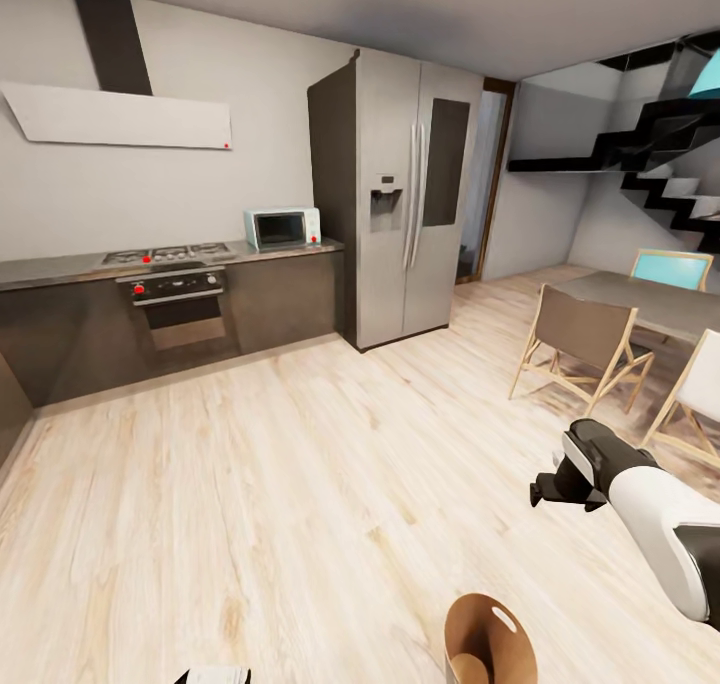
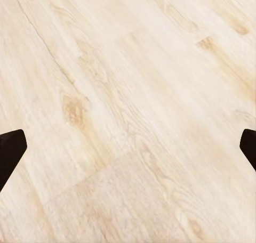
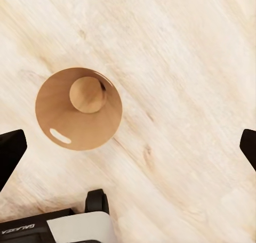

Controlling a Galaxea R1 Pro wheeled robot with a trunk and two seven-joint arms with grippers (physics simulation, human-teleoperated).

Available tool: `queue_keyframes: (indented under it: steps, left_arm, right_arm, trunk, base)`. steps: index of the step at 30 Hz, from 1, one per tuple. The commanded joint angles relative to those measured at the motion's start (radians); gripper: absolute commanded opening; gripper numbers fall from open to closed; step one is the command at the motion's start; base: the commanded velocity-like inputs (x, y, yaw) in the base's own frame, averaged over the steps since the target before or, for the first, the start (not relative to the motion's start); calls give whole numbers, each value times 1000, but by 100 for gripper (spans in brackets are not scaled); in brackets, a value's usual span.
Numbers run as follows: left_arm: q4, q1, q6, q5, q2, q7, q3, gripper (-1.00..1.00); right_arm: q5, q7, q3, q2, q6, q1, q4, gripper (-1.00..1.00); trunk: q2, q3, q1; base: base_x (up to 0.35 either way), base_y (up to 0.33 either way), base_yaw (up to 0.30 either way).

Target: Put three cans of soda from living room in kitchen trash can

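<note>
Head view, pale wood floor (image 1: 300, 484), kitchen counter (image 1: 60, 269), fridge (image 1: 405, 194)

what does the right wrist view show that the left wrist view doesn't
Right wrist view alone: the trash can seen from above, its orange-brown inside holding no soda cans, and part of the robot's base at the frame edge.

Left wrist view alone: nothing extra, just bare planks with a dark knot.

Shared: light wood floor below, and dark fingertips at both side edges, spread wide with nothing between them, so the left gripper and right gripper are both open and empty.
</note>
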State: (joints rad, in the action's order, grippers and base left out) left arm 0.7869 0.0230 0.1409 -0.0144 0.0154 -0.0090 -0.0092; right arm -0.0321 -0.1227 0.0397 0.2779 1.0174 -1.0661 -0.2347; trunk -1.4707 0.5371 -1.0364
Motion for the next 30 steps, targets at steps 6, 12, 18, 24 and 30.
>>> queue_keyframes:
  steps: [6, 12, 18, 24, 30]
  left_arm:
    - [0, 0, -1, -2, 0, 0, -1, 100]
    - [0, 0, -1, -2, 0, 0, -1, 100]
    - [0, 0, -1, -2, 0, 0, -1, 100]
    - [0, 0, -1, -3, 0, -1, -2, 100]
    - [0, 0, -2, -3, 1, -2, -2, 100]
  right_arm:
    - [0, 0, -1, 1, 0, 0, -1, 100]
    - [0, 0, -1, 0, -4, 0, 0, 100]
    - [0, 0, 0, 0, -11, 0, 0, 100]
    - [0, 0, -1, 0, -23, 0, 0, 100]
    - [0, 0, -2, 1, -36, 1, 0, 100]
  trunk:
    - [-42, 19, -23]
    - [-84, 38, -46]
    - [-126, 56, -69]
    - [-168, 75, -92]
    - [-210, 94, -115]
  base:
    - [0, 0, 0]
    - [0, 0, 0]
    - [0, 0, 0]
    - [0, 0, 0]
    - [0, 0, 0]
